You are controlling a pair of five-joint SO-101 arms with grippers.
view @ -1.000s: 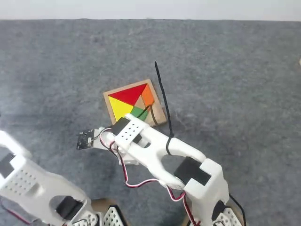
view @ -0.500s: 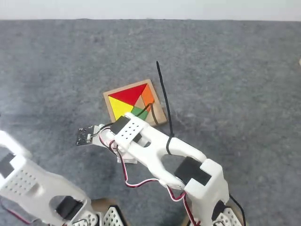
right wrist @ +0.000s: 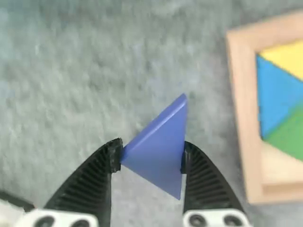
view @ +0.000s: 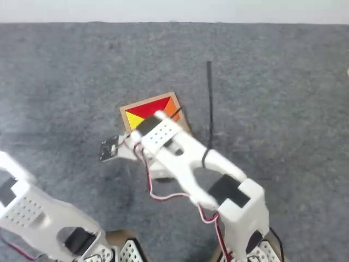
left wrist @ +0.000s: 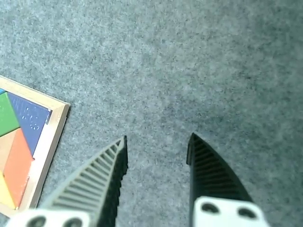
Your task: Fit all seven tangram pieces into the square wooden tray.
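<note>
The square wooden tray (view: 146, 102) lies on grey carpet and holds a red piece (view: 150, 109), a yellow piece (view: 133, 118) and an orange piece (view: 172, 109). My right arm (view: 180, 158) stretches over the tray's near half. My right gripper (right wrist: 149, 151) is shut on a blue triangle (right wrist: 158, 146), held above the carpet just beside the tray rim (right wrist: 239, 118). Inside that rim I see yellow (right wrist: 284, 59), blue (right wrist: 277, 97) and green (right wrist: 286, 135) pieces and a bare wooden patch (right wrist: 279, 165). My left gripper (left wrist: 158, 139) is open over bare carpet, off the tray's corner (left wrist: 49, 137).
A stiff black cable (view: 210, 103) rises from the right arm past the tray's right side. My left arm (view: 38, 218) sits folded at the near left corner. Grey carpet (view: 272, 82) surrounds the tray on all sides.
The right arm has swung away from the near edge and over the tray, now covering its green piece and near half. The black cable swung to the right with it.
</note>
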